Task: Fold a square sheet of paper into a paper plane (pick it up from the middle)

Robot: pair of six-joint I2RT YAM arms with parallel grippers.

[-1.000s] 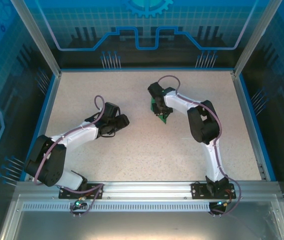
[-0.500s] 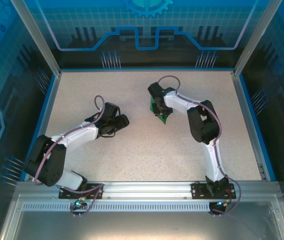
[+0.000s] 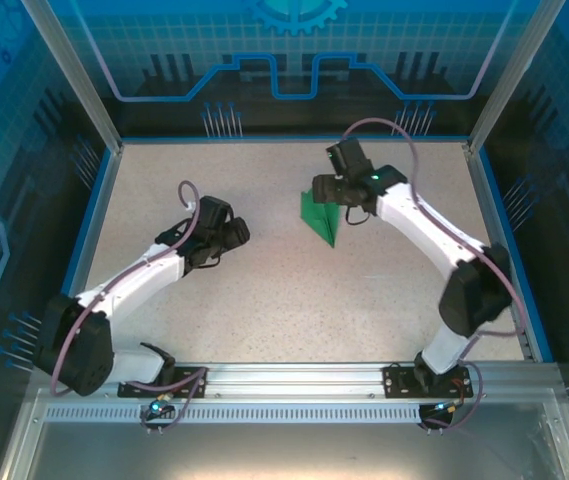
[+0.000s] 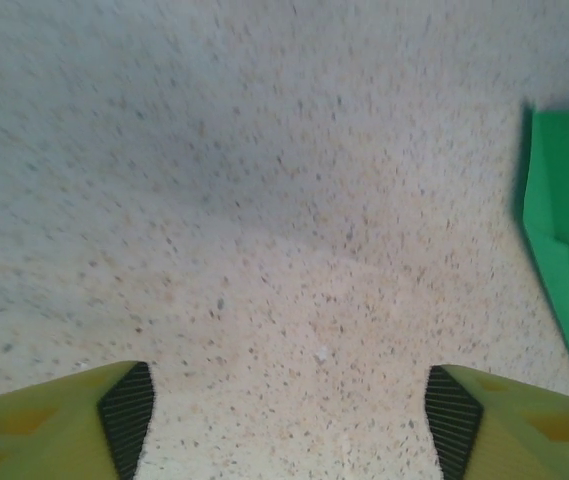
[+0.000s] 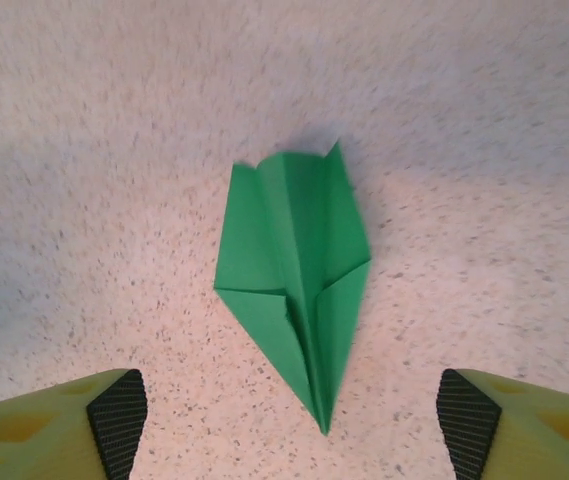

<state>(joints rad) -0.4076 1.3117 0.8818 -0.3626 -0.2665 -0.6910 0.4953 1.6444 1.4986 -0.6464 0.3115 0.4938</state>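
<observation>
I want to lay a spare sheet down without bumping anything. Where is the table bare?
Widest bare patch: the near middle of the table, bordered by both arms and the paper plane. Also free: the far-left corner, beyond the left gripper. Crowded: the far middle, where the right gripper hangs open at the plane's far end.

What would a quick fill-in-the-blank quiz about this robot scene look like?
1. The paper plane lying flat on the table is bright ____.
2. The left gripper and the right gripper both stand ____, holding nothing.
3. In the top view, the paper plane lies closer to the ____ gripper.
Missing words: green; open; right.
</observation>
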